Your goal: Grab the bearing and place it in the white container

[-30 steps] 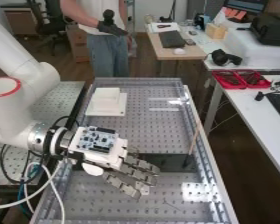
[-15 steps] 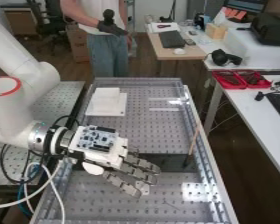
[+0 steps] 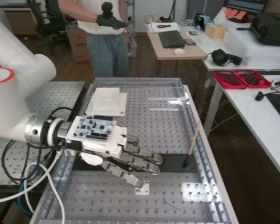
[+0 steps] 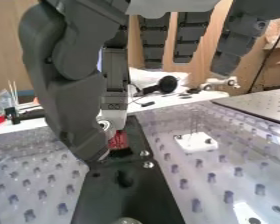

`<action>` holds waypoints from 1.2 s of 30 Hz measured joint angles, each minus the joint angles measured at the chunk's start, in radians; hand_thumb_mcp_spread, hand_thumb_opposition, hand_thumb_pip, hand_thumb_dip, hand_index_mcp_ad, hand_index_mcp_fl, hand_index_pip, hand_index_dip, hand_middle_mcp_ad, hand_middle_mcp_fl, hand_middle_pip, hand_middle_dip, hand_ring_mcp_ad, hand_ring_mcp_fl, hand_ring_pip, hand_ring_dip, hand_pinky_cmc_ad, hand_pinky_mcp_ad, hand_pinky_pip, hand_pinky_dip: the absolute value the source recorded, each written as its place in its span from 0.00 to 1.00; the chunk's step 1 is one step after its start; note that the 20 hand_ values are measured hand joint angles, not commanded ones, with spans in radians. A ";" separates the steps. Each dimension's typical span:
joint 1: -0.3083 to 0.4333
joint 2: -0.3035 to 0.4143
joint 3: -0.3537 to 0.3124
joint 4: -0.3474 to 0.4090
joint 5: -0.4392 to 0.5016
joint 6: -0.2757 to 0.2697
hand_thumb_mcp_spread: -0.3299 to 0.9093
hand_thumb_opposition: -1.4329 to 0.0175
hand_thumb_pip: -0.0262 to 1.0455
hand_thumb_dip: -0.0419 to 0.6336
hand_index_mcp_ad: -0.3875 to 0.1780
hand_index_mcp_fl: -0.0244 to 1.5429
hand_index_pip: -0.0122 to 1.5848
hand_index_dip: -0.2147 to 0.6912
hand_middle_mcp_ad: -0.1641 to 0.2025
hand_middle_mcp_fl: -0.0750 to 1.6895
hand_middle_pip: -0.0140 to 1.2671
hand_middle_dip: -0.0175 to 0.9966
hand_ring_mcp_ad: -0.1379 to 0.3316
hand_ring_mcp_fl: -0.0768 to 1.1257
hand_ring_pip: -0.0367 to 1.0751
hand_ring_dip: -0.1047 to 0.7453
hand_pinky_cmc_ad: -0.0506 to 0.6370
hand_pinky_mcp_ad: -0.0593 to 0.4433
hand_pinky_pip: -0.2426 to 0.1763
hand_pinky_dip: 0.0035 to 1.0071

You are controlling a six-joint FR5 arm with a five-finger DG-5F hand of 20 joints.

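Dark wood floor (image 3: 140,72), white desk (image 3: 254,112), wood-topped table (image 3: 162,52), brown cabinet (image 3: 21,21), black chair (image 3: 52,24), wood-toned panelling (image 4: 7,50), bright glare on perforated counter (image 3: 111,192).

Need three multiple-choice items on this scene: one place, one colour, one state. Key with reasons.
1. Where is the white container?
A) on the floor
B) on the side table
C) on the far half of the perforated bench

2. What colour are the trays?
A) red
B) green
C) yellow

3. The hand is:
A) gripping the container
B) free of the container
C) gripping the trays

Key:
1 C: high view has it standing beyond the bench's middle.
2 A: their rims show red.
3 B: the hand is nearer the camera, the container beyond it.
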 joint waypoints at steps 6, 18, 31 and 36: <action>0.011 0.042 -0.015 -0.005 -0.010 -0.001 0.69 0.35 0.49 0.50 0.48 0.22 0.87 0.47 0.65 0.07 0.12 0.21 0.54 0.08 0.13 0.22 0.59 0.69 0.55 0.19; 0.073 0.163 -0.081 -0.033 -0.017 -0.005 0.69 0.35 0.49 0.50 0.48 0.22 0.87 0.47 0.65 0.07 0.12 0.20 0.54 0.08 0.13 0.22 0.59 0.69 0.59 0.19; 0.294 0.304 -0.190 -0.059 0.181 -0.006 0.69 0.35 0.49 0.50 0.48 0.22 0.87 0.47 0.65 0.07 0.12 0.20 0.54 0.08 0.13 0.22 0.59 0.69 0.59 0.19; 0.388 0.349 -0.228 -0.064 0.277 -0.007 0.69 0.34 0.49 0.50 0.48 0.22 0.87 0.47 0.65 0.07 0.12 0.20 0.54 0.08 0.13 0.22 0.59 0.69 0.59 0.19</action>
